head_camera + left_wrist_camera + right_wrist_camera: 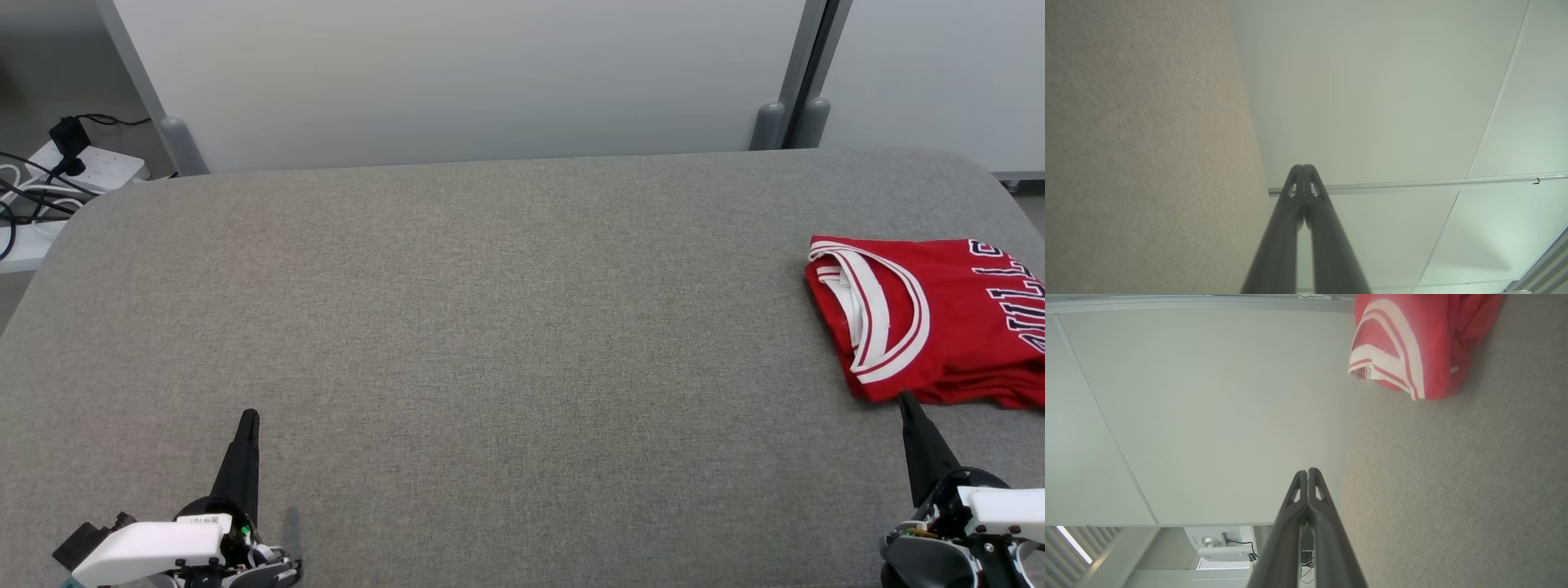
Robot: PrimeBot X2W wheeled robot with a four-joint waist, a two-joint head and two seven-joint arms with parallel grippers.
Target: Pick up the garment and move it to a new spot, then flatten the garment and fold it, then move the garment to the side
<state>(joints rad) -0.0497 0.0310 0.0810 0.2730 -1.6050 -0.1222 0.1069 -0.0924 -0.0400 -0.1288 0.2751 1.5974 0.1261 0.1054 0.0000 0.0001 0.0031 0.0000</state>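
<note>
- You see the red jersey [931, 318] lying folded at the right edge of the grey worktop [490, 327]. Its white-trimmed neckline faces the middle, and dark lettering runs off the frame.
- Your right pincer [904, 400] has both fingers pressed together and holds nothing. In the head view its tip sits just beside the jersey's near corner.
- In the right wrist view, the right pincer [1308, 471] hangs clear of the jersey [1412, 343], with bare worktop between them.
- Your left pincer [248, 418] is also closed tight and empty, well apart from the jersey, low over the near left of the worktop.
- The left wrist view shows the left pincer [1303, 168] with its tips meeting.
- White partition panels [473, 82] stand behind the worktop.
</note>
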